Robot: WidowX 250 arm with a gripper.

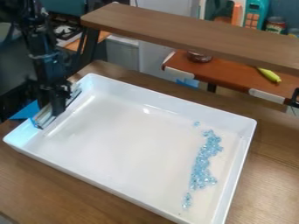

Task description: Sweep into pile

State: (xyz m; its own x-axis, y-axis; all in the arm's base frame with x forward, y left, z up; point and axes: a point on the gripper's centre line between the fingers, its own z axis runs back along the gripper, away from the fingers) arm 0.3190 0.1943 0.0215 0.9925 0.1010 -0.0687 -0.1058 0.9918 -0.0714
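Blue granules (203, 166) strung along the tray's (128, 140) right side, tool (57, 103) at left wall by flat bar (43, 119), can't tell if clamped; loose or tilted bar could skip bits, leaving stragglers.

Brown wooden table (274, 166), grain showing; white rectangular tray (175, 105) directly on top.

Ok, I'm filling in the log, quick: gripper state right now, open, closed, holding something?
Black gripper: open or closed can't be told; it is down at the long, flat silvery tool inside the white rectangular tray, perhaps holding it.
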